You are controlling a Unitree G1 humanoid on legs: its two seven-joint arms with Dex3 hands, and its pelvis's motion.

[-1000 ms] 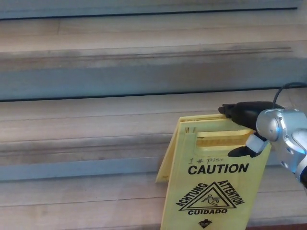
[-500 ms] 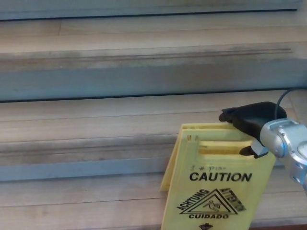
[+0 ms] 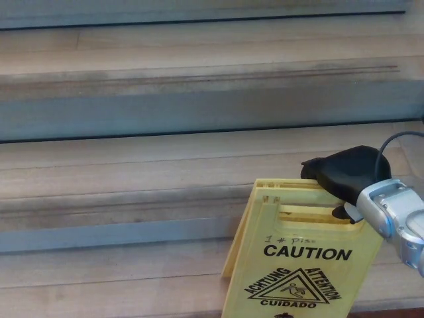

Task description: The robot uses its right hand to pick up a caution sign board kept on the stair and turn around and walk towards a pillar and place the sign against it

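Note:
A yellow folding caution sign (image 3: 298,265) stands on the lower wooden stair, its printed face toward me, at the bottom right of the head view. My right hand (image 3: 346,173) comes in from the right and lies over the sign's top edge by the handle slot. Its black fingers (image 3: 321,169) curl over the top right corner and its thumb (image 3: 343,212) presses the front face, so the hand is shut on the sign. My left hand does not show.
Wooden stair treads (image 3: 132,165) with grey risers (image 3: 165,112) fill the view and rise away from me. A black cable (image 3: 391,142) loops above my right wrist.
My right hand has closed further over the sign's top edge. Sign and hand sit slightly lower and further right in the picture than a second ago.

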